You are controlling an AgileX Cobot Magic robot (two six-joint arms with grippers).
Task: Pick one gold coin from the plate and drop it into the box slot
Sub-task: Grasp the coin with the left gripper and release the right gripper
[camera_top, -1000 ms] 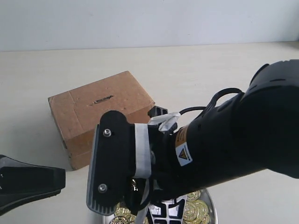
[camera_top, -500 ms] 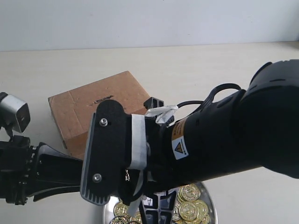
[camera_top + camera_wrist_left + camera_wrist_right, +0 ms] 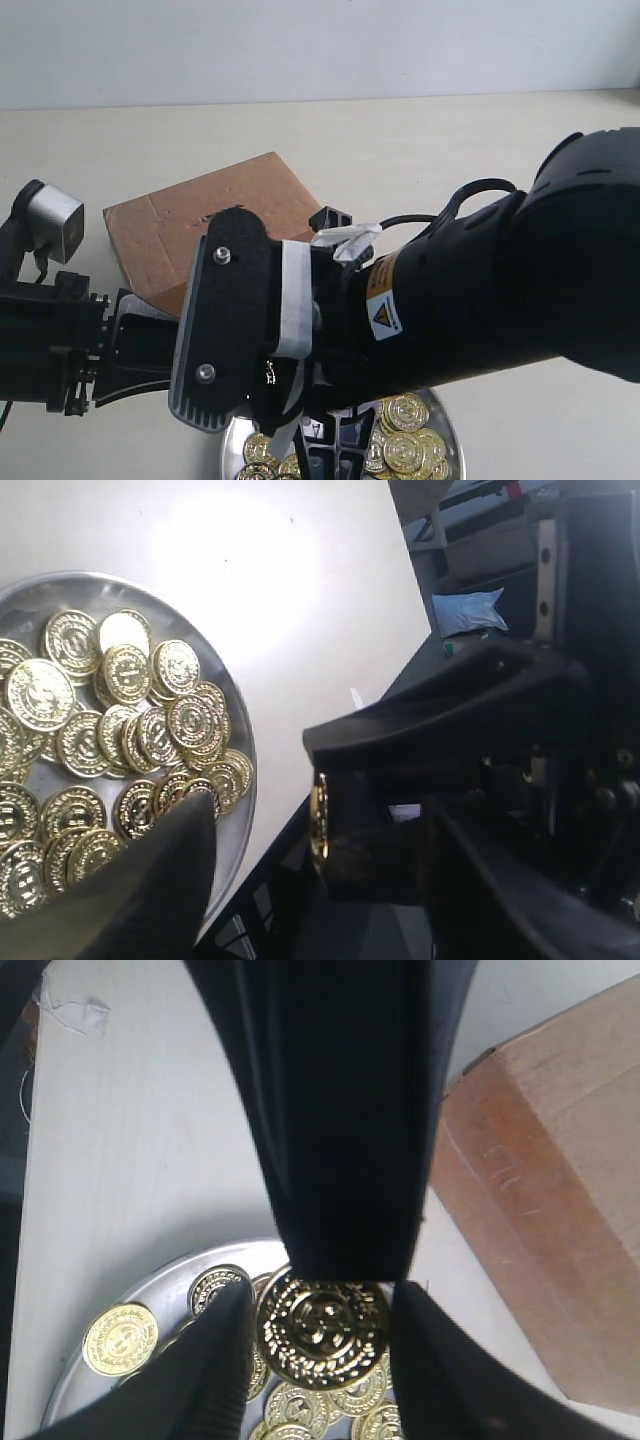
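Reaching in from the right and bent downward, the right arm's gripper (image 3: 330,1272) is clamped on one gold coin (image 3: 322,1332), held well above the plate (image 3: 243,770), which is heaped with other coins (image 3: 120,670) and sits close to a bench edge. The left gripper (image 3: 130,348) lies level beside it, fingers apart and holding nothing. The box (image 3: 180,225) stands behind them, mid-bench.
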